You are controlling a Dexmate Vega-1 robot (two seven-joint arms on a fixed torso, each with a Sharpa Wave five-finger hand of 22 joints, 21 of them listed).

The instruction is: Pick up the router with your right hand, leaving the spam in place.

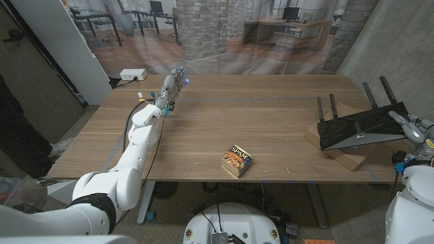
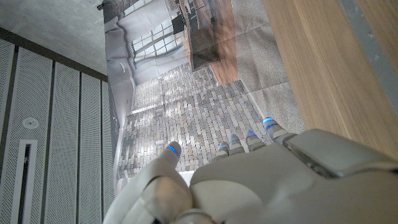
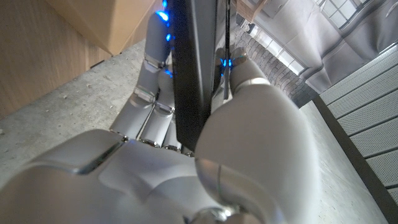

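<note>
The black router (image 1: 361, 129) with several upright antennas sits at the table's right edge, tilted up over a cardboard box (image 1: 342, 154). My right hand (image 1: 411, 128) grips its right end; in the right wrist view the router's thin black edge (image 3: 189, 74) runs between the thumb and the fingers (image 3: 152, 81). The spam can (image 1: 237, 160), blue and yellow, lies on the table near the front edge, well to the left of the router. My left hand (image 1: 173, 84) is raised over the far left part of the table, fingers apart and holding nothing (image 2: 249, 180).
A white power strip (image 1: 133, 74) lies at about table height by the table's far left corner. A printed backdrop of an office hangs behind the table. The wooden table (image 1: 230, 115) is bare between the spam and the left arm.
</note>
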